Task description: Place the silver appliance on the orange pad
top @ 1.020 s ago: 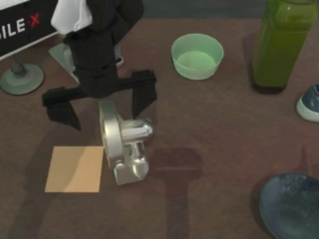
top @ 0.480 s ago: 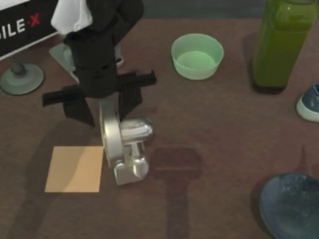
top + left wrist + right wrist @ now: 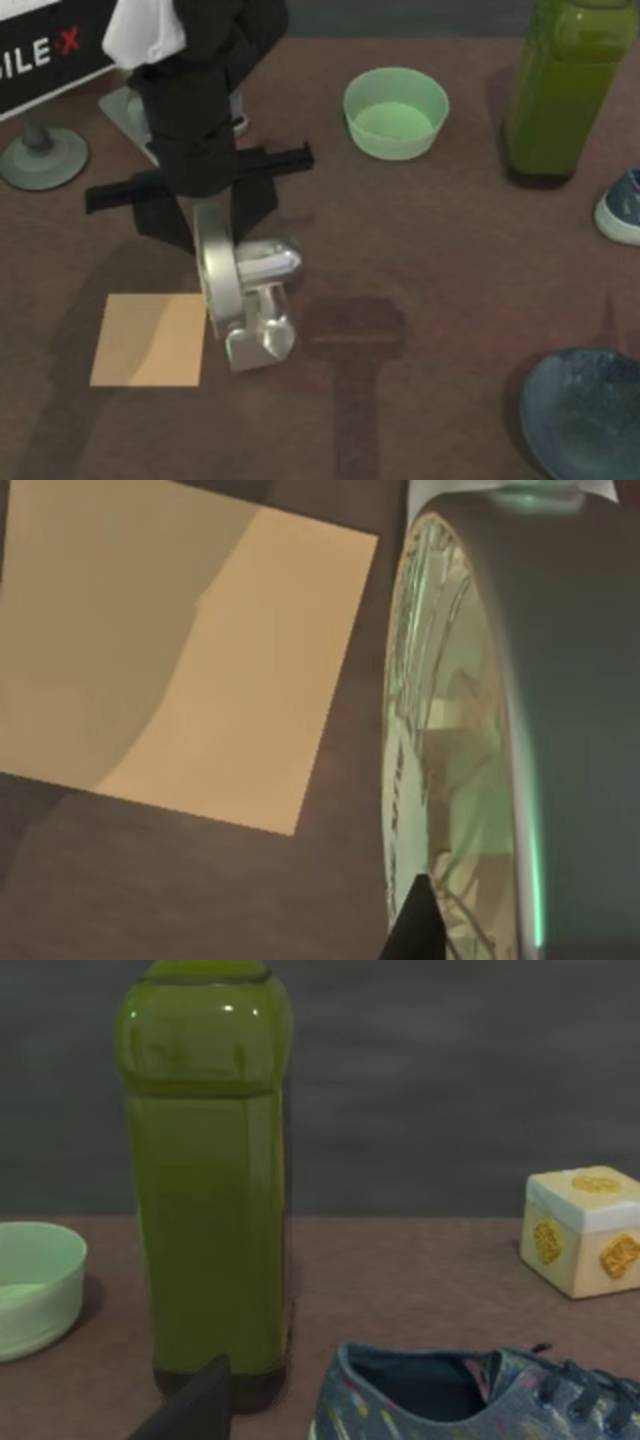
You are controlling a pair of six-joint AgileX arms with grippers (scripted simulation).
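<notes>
The silver appliance (image 3: 245, 290) lies on the brown table with its round disc (image 3: 214, 268) on edge, its barrel and blocky base pointing right. My left gripper (image 3: 212, 222) comes down over the disc's far end, a finger on each face, shut on it. In the left wrist view the disc (image 3: 450, 740) fills the right of the frame, with one dark fingertip (image 3: 415, 925) against its face. The orange pad (image 3: 150, 340) lies flat just left of the appliance, the disc's rim at its right edge; it also shows as the orange pad (image 3: 180, 650) in the left wrist view. My right arm is outside the top view.
A green bowl (image 3: 395, 112) and a tall green bottle (image 3: 570, 85) stand at the back. A shoe (image 3: 622, 208) lies at the right edge, a dark plate (image 3: 585, 410) at the front right. A sign stand (image 3: 40, 155) stands back left. A yellow-and-white cube (image 3: 585, 1228) sits beyond the shoe.
The left gripper's fingers have closed in from wide apart onto the disc. The appliance has shifted slightly left and turned a little.
</notes>
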